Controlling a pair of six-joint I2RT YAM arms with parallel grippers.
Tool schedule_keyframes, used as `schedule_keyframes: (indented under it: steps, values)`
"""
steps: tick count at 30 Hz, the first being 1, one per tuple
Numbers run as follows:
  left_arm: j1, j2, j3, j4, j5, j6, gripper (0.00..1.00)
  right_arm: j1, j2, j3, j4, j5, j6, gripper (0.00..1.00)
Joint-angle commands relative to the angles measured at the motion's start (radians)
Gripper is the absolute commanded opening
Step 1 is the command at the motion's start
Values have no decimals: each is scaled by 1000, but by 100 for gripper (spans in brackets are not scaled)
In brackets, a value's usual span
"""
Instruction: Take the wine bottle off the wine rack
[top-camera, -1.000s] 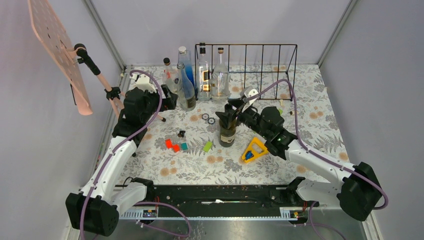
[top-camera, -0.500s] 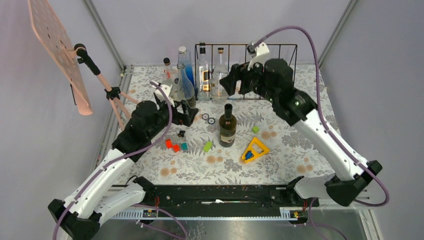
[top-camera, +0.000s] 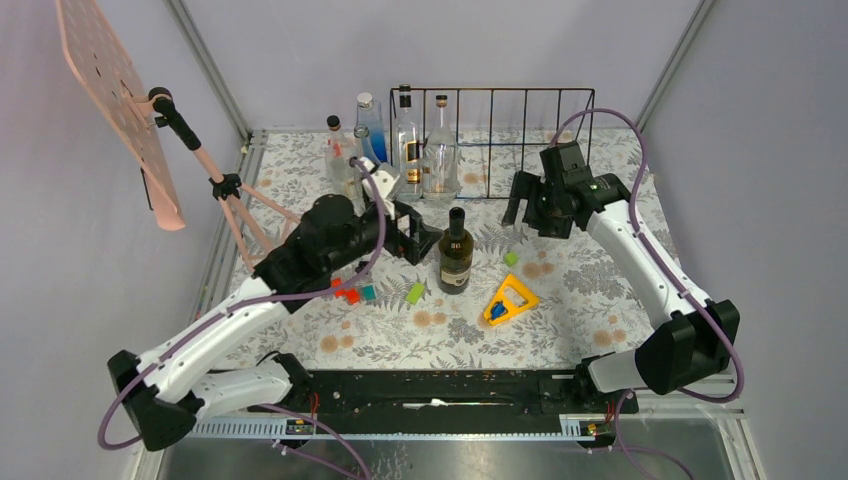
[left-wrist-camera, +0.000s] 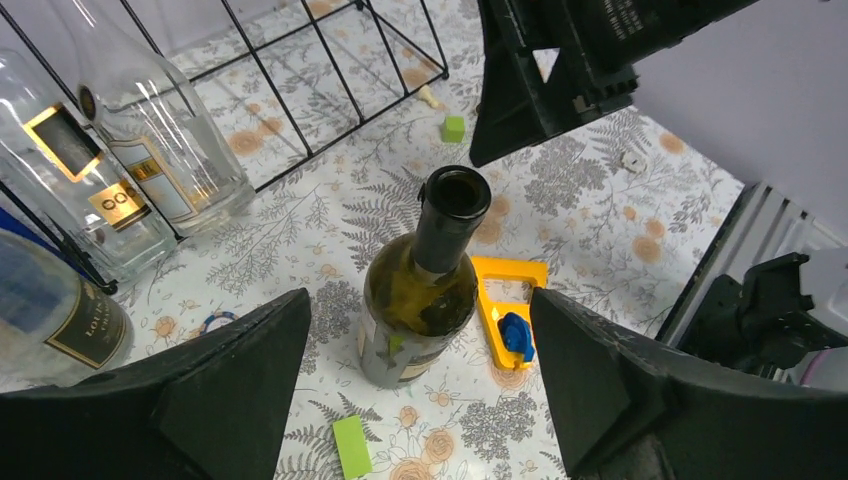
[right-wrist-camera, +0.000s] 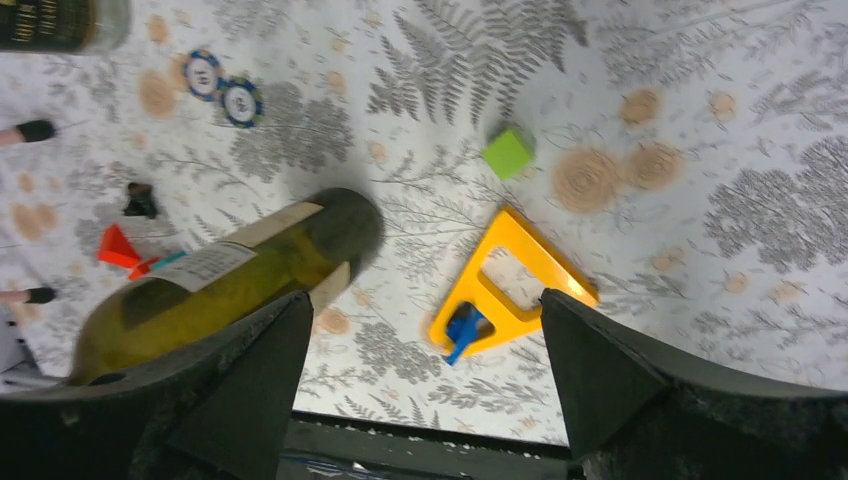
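**Wine bottle off wine rack, both grippers free**

Wine bottle stands upright on the floral table, near ctr, well in front of the rack and not touching it. Dark green glass, pale label, mouth open per left wrist cam.

Rack sits along the far edge. Two clear bottles stand in its left-hand bays. A blue bottle and other glass ones stand just outside its left end.

Left gripper hovers just left of the wine bottle at approx. bottle-top height, jaws spread wide. Wrist cam shows the bottle btwn the fingers but w/ clear gaps on both sides, no contact.

Right gripper hangs above the table to the right of the bottle, in front of the rack's right half. Its jaws are also spread, holding nothing.

Loose bits nearby: yellow triangle frame w/ blue piece inside, right of the bottle; green cube; flat green block; red blocks; two poker chips. Pink pegboard on a stand at far left.
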Motion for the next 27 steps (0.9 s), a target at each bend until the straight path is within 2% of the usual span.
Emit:
schedule_keyframes:
  steps: [1, 7, 13, 20, 27]
  values:
    - [-11, 66, 55, 82, 8, 34, 87, -2, -7, -1, -122, 97, -8, 91]
    - [-13, 165, 97, 126, 27, 44, 87, -1, -68, -99, -69, 100, -65, 85]
    - [-25, 226, 119, 172, 60, 44, 86, -1, -134, -138, -27, 107, -86, 85]
    - [-42, 274, 126, 194, 15, 70, 84, -1, -154, -158, 2, 75, -85, 84]
    - [-60, 314, 131, 196, -22, 96, 72, -1, -148, -173, 12, 10, -101, 81]
